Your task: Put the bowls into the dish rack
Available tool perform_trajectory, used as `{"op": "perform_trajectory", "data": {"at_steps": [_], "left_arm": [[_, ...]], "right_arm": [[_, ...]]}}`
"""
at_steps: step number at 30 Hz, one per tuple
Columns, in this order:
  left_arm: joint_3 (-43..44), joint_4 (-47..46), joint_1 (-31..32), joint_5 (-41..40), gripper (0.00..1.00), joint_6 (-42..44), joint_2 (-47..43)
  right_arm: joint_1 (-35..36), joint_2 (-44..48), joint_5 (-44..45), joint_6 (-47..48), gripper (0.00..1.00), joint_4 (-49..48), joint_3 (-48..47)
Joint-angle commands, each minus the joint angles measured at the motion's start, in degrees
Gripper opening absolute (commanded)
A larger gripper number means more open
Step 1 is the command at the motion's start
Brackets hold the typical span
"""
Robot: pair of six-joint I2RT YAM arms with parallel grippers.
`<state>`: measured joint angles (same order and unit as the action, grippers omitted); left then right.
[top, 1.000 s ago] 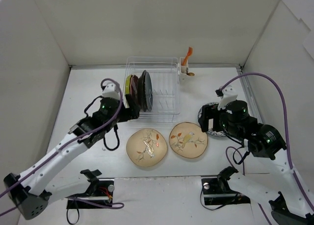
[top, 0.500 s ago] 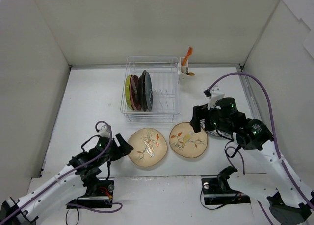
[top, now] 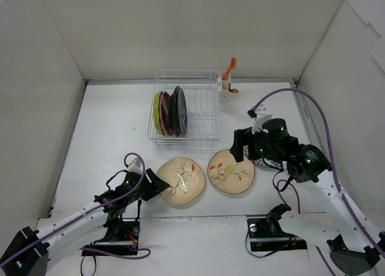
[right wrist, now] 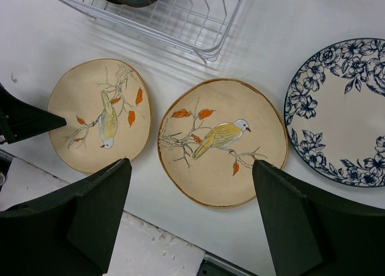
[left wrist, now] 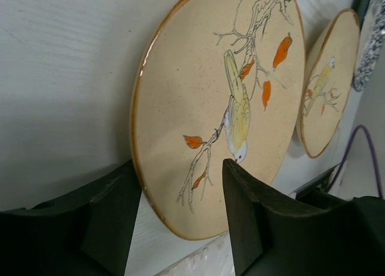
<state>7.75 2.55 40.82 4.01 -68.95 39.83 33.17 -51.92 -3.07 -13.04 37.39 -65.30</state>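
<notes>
The dish rack (top: 198,116) stands at the back with three bowls upright in it: lime green (top: 157,112), pink (top: 165,113) and dark teal (top: 178,110). Two cream bird-print bowls lie flat in front of it, left (top: 180,181) and right (top: 231,171). My left gripper (top: 153,184) is half open and closing; in the left wrist view it (left wrist: 180,168) straddles the near rim of the left cream bowl (left wrist: 222,101). My right gripper (top: 239,148) is open and empty, above the right cream bowl (right wrist: 222,141). A white bowl with blue flowers (right wrist: 343,107) lies to its right, partly hidden under the right arm in the top view.
A white utensil cup (top: 227,89) with an orange utensil (top: 230,67) hangs on the rack's back right corner. White walls close in the table on the left, back and right. A rack corner (right wrist: 198,29) shows in the right wrist view.
My left arm has come away from the rack, down to the left cream bowl's rim. My right gripper has moved left, over the right cream bowl.
</notes>
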Motion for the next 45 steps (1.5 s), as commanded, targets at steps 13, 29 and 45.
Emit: {"op": "perform_trajectory", "data": {"at_steps": [13, 29, 45], "left_arm": [[-1.3, -10.6, 0.2, 1.6, 0.00, -3.7, 7.5], [16.7, 21.0, 0.2, -3.1, 0.00, -0.5, -11.5], [50.2, 38.8, 0.2, -8.5, 0.00, 11.9, 0.7]], "right_arm": [[-0.4, 0.1, -1.0, -0.8, 0.78, -3.6, 2.1], [0.1, -1.1, -4.1, 2.5, 0.78, -3.7, 1.7], [0.2, -0.7, -1.1, 2.0, 0.78, -3.6, -2.5]]}}
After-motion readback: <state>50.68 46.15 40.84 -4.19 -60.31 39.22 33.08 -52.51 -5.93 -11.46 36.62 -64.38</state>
